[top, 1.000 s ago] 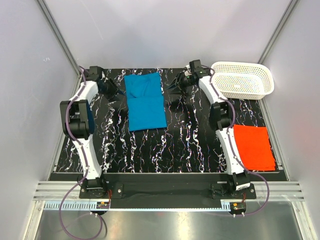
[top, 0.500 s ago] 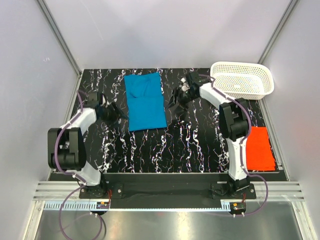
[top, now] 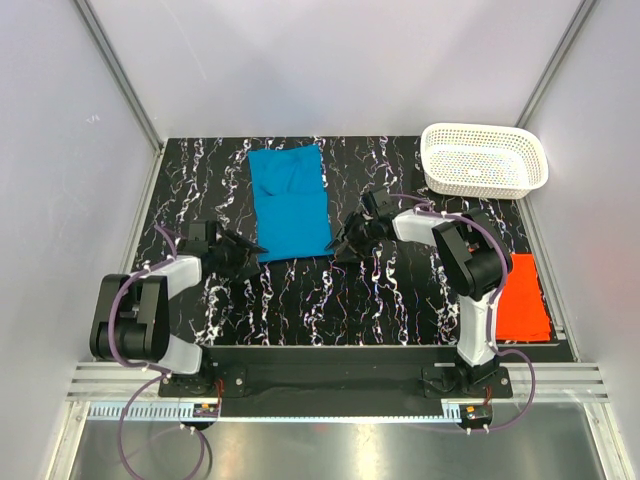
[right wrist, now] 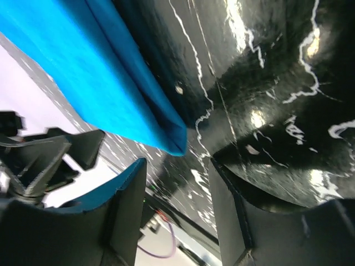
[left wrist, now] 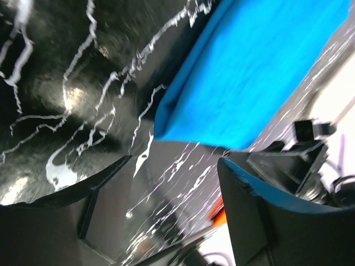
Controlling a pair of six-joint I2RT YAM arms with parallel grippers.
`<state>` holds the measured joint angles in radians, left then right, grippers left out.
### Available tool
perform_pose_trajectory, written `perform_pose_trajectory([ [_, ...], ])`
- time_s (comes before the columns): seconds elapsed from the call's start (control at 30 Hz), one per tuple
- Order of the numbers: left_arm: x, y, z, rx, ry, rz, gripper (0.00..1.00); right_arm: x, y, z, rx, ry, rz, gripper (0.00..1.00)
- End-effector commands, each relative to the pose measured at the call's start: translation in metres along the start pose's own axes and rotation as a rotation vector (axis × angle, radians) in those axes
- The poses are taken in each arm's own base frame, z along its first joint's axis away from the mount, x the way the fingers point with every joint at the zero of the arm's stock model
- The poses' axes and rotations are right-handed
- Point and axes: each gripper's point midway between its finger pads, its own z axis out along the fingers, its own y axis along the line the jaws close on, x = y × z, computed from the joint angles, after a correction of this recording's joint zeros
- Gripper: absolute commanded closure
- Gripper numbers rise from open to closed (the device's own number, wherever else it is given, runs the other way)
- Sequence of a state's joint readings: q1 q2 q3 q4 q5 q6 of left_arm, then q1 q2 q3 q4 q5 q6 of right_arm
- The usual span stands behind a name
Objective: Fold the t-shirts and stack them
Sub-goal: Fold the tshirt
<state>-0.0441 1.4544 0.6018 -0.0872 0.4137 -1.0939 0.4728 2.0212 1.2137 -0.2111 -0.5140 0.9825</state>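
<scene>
A folded rectangle of bright blue cloth t-shirt (top: 290,205) lies flat on the black table with white marble veins (top: 300,300), and both arms reach low toward its near edge from either side.

The left gripper (top: 254,246) has its two fingers spread wide apart, with nothing between them. In the left wrist view, the near left corner of the blue fold sits just ahead of the gap between the fingertips, and the rest of the cloth runs away ahead and to the right of them. Whether a fingertip touches the cloth cannot be told.

The right gripper (top: 338,248) is also spread and holds nothing. Its wrist view shows the near right corner of the blue fold just in front of its fingertips, the cloth stretching off ahead and to its left. Contact cannot be made out here either. The two grippers face each other across the shirt's near edge.

A folded orange-red cloth t-shirt (top: 525,295) lies well off to the right of the right gripper, near the table's edge, partly hidden by that arm's upper link. A white perforated plastic basket (top: 480,186) stands well apart, beyond the right gripper and to its right.
</scene>
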Motion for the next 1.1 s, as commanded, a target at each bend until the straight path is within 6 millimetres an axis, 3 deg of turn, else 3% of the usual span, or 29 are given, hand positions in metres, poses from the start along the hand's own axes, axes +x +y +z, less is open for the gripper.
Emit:
perform_pose_trajectory([
  [0.0,-0.014,-0.002,0.008,0.03,-0.08,-0.098,0.34,-0.025,0.024,-0.005,-0.069,-0.148,0.066,0.45],
  [0.17,-0.01,0.013,0.022,-0.009,-0.059,-0.212,0.38,-0.03,0.018,-0.001,-0.059,-0.201,0.143,0.45],
  [0.57,-0.018,0.007,0.028,-0.011,-0.072,-0.222,0.52,-0.027,-0.003,0.012,-0.014,-0.192,0.234,0.48],
  [0.73,-0.02,0.013,0.033,-0.025,-0.074,-0.215,0.65,-0.025,-0.004,0.016,-0.009,-0.175,0.224,0.55],
  [0.93,-0.021,0.011,0.036,-0.021,-0.061,-0.197,0.8,-0.025,0.001,0.023,-0.024,-0.14,0.17,0.73],
  [1.07,-0.023,0.008,0.035,-0.018,-0.066,-0.186,0.8,-0.018,0.0,0.022,-0.025,-0.117,0.154,0.7],
])
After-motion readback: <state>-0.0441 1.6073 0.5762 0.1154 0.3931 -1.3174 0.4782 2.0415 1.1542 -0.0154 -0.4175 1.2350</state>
